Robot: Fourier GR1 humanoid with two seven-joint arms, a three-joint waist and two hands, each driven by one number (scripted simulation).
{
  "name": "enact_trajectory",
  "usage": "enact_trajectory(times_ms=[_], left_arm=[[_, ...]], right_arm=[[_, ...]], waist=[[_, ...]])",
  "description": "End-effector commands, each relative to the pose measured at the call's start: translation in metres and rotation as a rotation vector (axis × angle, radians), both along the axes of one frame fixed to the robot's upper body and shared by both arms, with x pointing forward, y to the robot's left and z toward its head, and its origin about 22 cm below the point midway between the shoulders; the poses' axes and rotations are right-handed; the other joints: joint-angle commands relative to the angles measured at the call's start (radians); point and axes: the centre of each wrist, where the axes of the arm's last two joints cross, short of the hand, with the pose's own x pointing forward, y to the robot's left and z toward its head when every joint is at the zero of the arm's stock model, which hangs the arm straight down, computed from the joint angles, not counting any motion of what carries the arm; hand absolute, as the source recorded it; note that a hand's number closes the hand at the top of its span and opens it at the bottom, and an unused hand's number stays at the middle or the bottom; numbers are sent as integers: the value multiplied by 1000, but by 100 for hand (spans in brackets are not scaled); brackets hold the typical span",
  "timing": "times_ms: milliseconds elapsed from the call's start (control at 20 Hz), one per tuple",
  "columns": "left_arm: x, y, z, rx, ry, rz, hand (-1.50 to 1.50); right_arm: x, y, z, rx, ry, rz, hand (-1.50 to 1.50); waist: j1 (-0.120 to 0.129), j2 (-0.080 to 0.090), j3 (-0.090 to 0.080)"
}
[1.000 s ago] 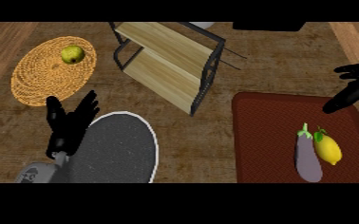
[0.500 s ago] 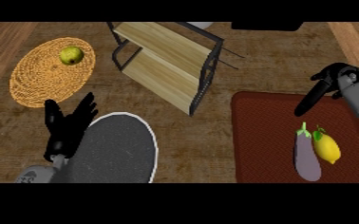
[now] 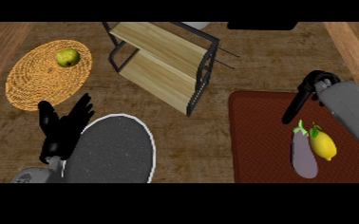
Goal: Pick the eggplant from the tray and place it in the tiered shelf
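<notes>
Purple and glossy, the long eggplant with its green stem (image 3: 304,154) lies on the dark red rectangular tray (image 3: 259,137), just below your right hand (image 3: 300,99) and touching a yellow lemon (image 3: 323,145) on its outer side. Your right hand hangs over the tray's upper part with its fingers straight and pointing down, holding nothing, apart from the eggplant. Judging from this, the reach is the step in hand: bring the hand down and toward you until it sits over the eggplant's middle, and turn it so the fingers close across the narrow width, not along the length. Approach from the side away from the lemon, or the lemon may get nudged or caught in the grasp. The wooden two-level tiered shelf with a black metal frame (image 3: 165,64) stands well off to the inner side of that hand, tilted in the view, so plan a lift high enough to clear its frame. Your left hand (image 3: 63,128) rests open beside the dark speckled round plate (image 3: 116,149); leave it there.
</notes>
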Motion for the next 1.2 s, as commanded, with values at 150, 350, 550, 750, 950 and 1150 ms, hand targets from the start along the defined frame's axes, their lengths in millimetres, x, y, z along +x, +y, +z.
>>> enact_trajectory(times_ms=[150,350,550,750,950,1150], left_arm=[[1,-17,-6,-11,-4,20,0],[-7,1,0,5,2,15,0],[2,-10,-19,-15,13,22,0],[-7,4,-4,-4,28,18,0],[-5,-15,-16,11,-7,11,0],[3,15,-4,4,11,24,0]], right_arm=[[9,31,-3,-195,164,-10,-150],[-6,22,-21,-191,184,5,-150],[-7,29,-35,-186,203,3,-150],[-12,18,-41,-228,226,1,-150],[-12,20,-40,-277,224,18,-150],[-24,28,-54,-280,227,45,-150]], waist=[[-9,-2,-1],[-18,-5,0],[-22,1,-1],[-11,-1,0],[-18,-1,-1],[-22,-2,-1]])
